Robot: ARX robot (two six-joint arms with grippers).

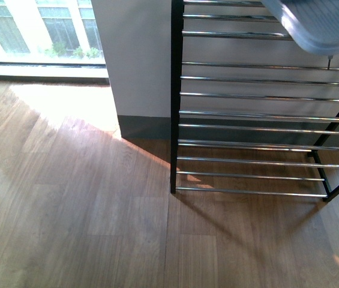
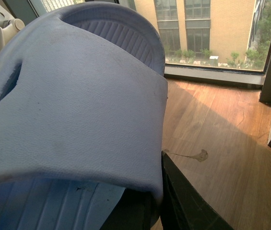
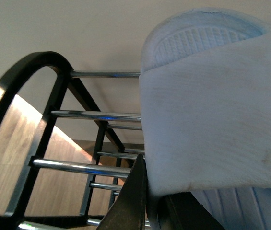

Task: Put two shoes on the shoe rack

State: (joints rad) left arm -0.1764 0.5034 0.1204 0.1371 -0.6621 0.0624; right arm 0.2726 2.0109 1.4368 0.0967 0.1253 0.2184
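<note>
Two pale blue-white foam slides are seen, each with a broad strap and a ribbed footbed; no laced shoes are shown.

In the left wrist view, the first slide [image 2: 73, 110] fills most of the picture, very close to the camera. Dark parts of the left gripper [image 2: 157, 211] are seen just beneath the edge of the strap, touching it, with one dark finger [image 2: 188, 201] showing beside the sole. The slide is carried clear of the wooden floor [image 2: 221, 143], so the left gripper is taken to be closed on it, though the second finger is hidden under the strap. A window [image 2: 207, 28] is seen beyond; the rack is not shown in this view.

In the right wrist view, the second slide [image 3: 212, 115] is seen equally close, its strap resting against the dark fingers of the right gripper [image 3: 152, 206], which appear clamped at the strap's edge. Just behind it the shoe rack [image 3: 53, 115] is seen, with its rounded black side frame and chrome bars, against a pale wall [image 3: 77, 28].

In the front view, the shoe rack [image 1: 175, 120] is set on the floor against the wall, to the right of the picture. A slide [image 1: 322, 24] is held above its upper bars at the top right corner, seemingly not touching them. No shoe is seen on the visible chrome shelves.
</note>
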